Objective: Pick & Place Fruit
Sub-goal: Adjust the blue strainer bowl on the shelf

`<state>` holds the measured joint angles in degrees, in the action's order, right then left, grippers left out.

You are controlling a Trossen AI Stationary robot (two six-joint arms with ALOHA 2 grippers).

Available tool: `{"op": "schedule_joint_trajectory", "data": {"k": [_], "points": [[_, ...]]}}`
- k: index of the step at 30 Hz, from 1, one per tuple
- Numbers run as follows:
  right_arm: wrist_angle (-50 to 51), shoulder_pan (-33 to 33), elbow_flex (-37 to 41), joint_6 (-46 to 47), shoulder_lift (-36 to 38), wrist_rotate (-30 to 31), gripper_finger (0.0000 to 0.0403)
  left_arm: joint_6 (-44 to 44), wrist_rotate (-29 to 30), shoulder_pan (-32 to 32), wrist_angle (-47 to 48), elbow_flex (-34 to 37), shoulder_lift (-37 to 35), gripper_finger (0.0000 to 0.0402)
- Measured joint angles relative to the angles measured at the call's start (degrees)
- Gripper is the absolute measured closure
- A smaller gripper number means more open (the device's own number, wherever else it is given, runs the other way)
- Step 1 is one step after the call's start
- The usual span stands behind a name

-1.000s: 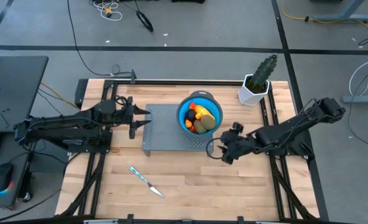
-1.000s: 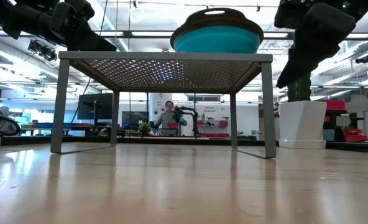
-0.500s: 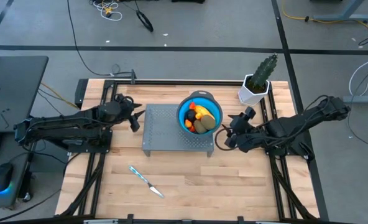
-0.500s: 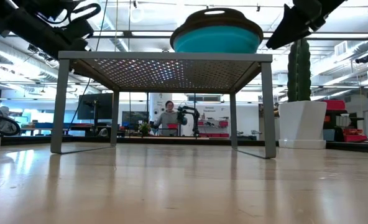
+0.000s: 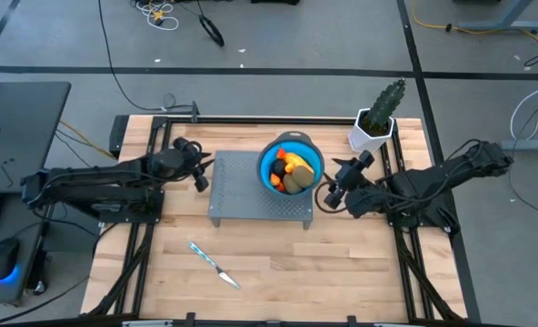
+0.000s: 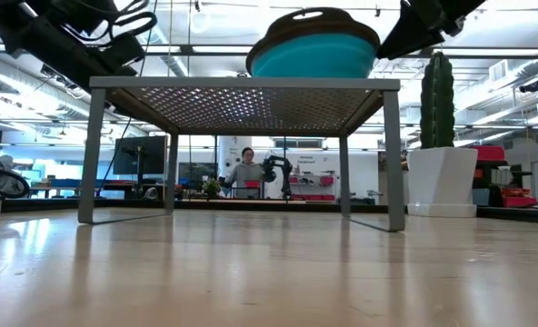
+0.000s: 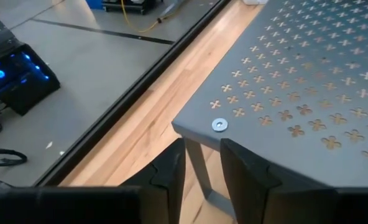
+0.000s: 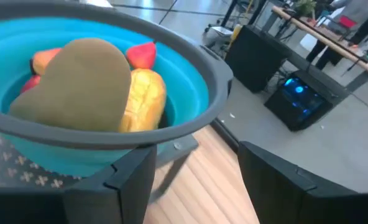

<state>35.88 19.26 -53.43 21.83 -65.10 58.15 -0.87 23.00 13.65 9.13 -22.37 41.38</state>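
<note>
The fruit (image 5: pixel 292 172) lies heaped in a round blue bowl (image 5: pixel 315 160) standing on a grey perforated rack (image 5: pixel 251 195). The right wrist view shows an olive-brown oval (image 8: pixel 78 81), a yellow-orange piece (image 8: pixel 143 99) and red (image 8: pixel 143 53) and orange bits. My right gripper (image 5: pixel 335 189) (image 8: pixel 196 152) is open just right of the bowl, level with its rim (image 8: pixel 215 74). My left gripper (image 5: pixel 202 174) (image 7: pixel 202 149) hovers at the rack's left edge, its fingers a narrow gap apart, facing the corner leg (image 7: pixel 196 165). My right gripper has one finger (image 8: pixel 131 177) close under the bowl's grey rim, coming level from the table's right. I cannot tell whether it touches the bowl. My left gripper touches nothing that I can see.
A slim knife with a light blue handle (image 5: pixel 214 265) lies on the wood near the table's near edge. A potted cactus in a white pot (image 5: pixel 376 123) stands at the far right corner, close behind my right arm. A person stands far off in the room (image 6: pixel 244 173).
My right gripper has moved from the rack's near right corner toward the far edge and upward, ending beside the bowl. My left gripper has drawn back a little toward the table's left, off the rack's edge, and has come down and turned.
</note>
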Motion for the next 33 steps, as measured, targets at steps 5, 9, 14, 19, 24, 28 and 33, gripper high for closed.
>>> {"op": "schedule_joint_trajectory", "data": {"k": [5,9,14,19,24,28,33], "points": [[-3.0,-0.5,0.0,-1.7,0.0,-3.0,0.0165,-0.1,0.3,0.0,-1.9,-0.1,2.9,0.0298],[-4.4,-0.5,0.0,-2.3,0.0,-5.8,0.0165,-0.4,-0.2,0.0,-1.8,0.1,3.8,0.0301],[-4.5,-0.5,0.0,-2.9,-0.1,-13.5,0.0165,-1.0,-0.2,0.0,-1.9,0.1,3.8,0.0301],[-5.3,-0.4,0.0,-3.7,-0.1,-20.1,0.0165,-0.9,-0.4,0.0,-2.0,0.1,3.8,0.0303],[-6.3,-0.4,0.0,-5.4,-0.1,-20.7,0.0165,-0.9,-0.7,0.0,-2.1,0.1,3.8,0.0303],[-6.0,-0.4,0.0,-6.5,0.1,-19.4,0.0165,-1.4,-0.7,0.0,-2.2,0.1,3.7,0.0303],[-5.5,-0.3,0.0,-7.6,2.6,-17.3,0.0165,-2.1,-0.6,0.0,-2.0,-1.3,1.3,0.0303]]}}
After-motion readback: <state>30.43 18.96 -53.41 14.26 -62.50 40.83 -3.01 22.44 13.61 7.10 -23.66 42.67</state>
